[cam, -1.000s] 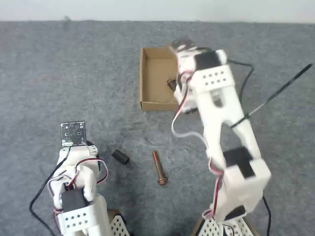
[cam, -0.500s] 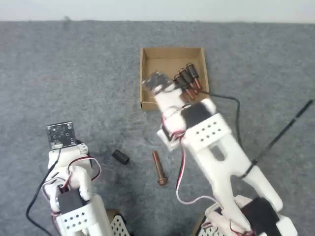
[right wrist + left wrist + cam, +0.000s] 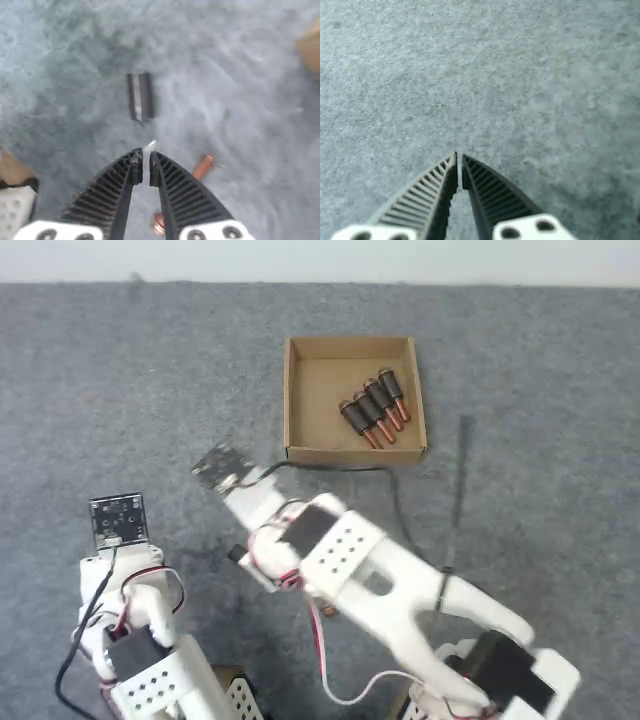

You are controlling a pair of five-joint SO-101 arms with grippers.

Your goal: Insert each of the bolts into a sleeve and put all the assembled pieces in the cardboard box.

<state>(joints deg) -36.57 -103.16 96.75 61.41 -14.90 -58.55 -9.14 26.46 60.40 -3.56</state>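
Your right tool (image 3: pixel 145 167) together, empty, near sleeve (image 3: pixel 139 96) and bolt (image 3: pixel 202 166) | your left tool (image 3: pixel 459 161) together | four assembled pieces (image 3: pixel 368 411) in cardboard box (image 3: pixel 318 380).

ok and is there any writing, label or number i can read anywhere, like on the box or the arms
No text can be read.
The cardboard box has plain walls.
The sleeve and the loose bolt show no legible marks.
The circuit boards on the arms' wrists carry specks too small to read.
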